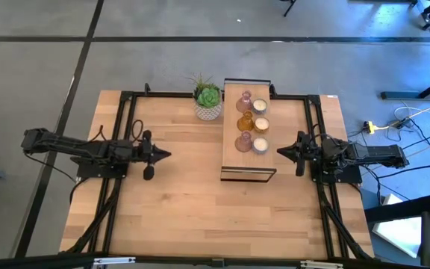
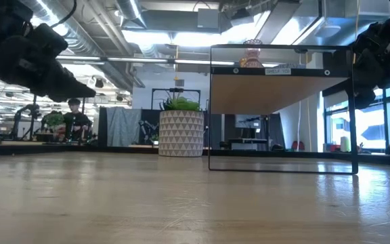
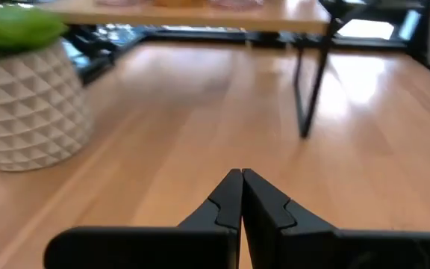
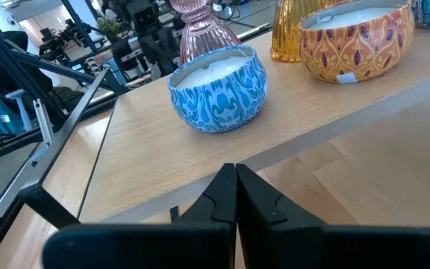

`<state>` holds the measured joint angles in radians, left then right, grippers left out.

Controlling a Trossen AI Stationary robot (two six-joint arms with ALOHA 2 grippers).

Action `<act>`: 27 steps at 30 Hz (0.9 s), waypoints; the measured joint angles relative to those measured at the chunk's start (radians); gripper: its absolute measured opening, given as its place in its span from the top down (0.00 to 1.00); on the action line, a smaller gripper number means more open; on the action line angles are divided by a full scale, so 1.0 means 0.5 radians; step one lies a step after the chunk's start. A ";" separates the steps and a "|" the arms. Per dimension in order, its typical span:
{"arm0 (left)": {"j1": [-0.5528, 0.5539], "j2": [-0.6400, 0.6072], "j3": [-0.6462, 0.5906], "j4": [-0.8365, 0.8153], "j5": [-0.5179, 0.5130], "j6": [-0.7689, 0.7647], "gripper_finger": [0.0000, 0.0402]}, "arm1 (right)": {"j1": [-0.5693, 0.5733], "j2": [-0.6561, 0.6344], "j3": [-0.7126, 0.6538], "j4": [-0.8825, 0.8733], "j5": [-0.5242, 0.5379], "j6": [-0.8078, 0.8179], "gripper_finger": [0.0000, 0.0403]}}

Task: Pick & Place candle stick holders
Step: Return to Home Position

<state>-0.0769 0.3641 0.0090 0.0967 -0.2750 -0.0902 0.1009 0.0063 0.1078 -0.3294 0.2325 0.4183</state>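
**High view.** Candle stick holders (image 1: 245, 122): six, standing in two rows on the shelf (image 1: 230, 153), glass ones on one side and round ones on the other. Right gripper (image 1: 280, 152): tip just beside the shelf's edge, level with the nearest round piece. Left gripper (image 1: 165, 155): well apart from the shelf, over the bare surface (image 1: 192, 217).
Hazard, as judged: a sideways swing or a lift toward the shelf as the right arm withdraws could clip the edge, and the jolt could tip the narrow-necked glass pieces. The left arm carries little risk.
Pose: both arms reach level toward the middle, facing each other.

**Low view.** Both arms hang clear above the surface. One glass piece (image 2: 252, 53) shows on top of the shelf, and the potted succulent (image 2: 180, 132) stands beside it.

**Left wrist view.** Fingers pressed together, holding nothing.

**Right wrist view.** Fingers pressed together, holding nothing, just short of the shelf edge. The blue-patterned round holder (image 4: 219, 88) is nearest, with the orange-patterned one (image 4: 357, 41) farther along.
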 joint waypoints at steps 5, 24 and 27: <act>0.074 0.004 0.000 -0.104 0.130 0.046 0.99 | -0.001 0.000 0.000 0.000 0.001 0.000 1.00; -0.180 -0.033 -0.001 0.035 -0.308 0.024 0.98 | 0.000 0.000 0.000 0.000 0.002 0.000 1.00; -0.266 -0.188 -0.001 0.234 -0.696 0.232 0.98 | -0.001 0.000 0.000 0.000 0.002 0.000 1.00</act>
<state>-0.2101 0.2703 0.0086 0.2136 -0.6230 0.0258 0.1005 0.0063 0.1078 -0.3294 0.2333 0.4183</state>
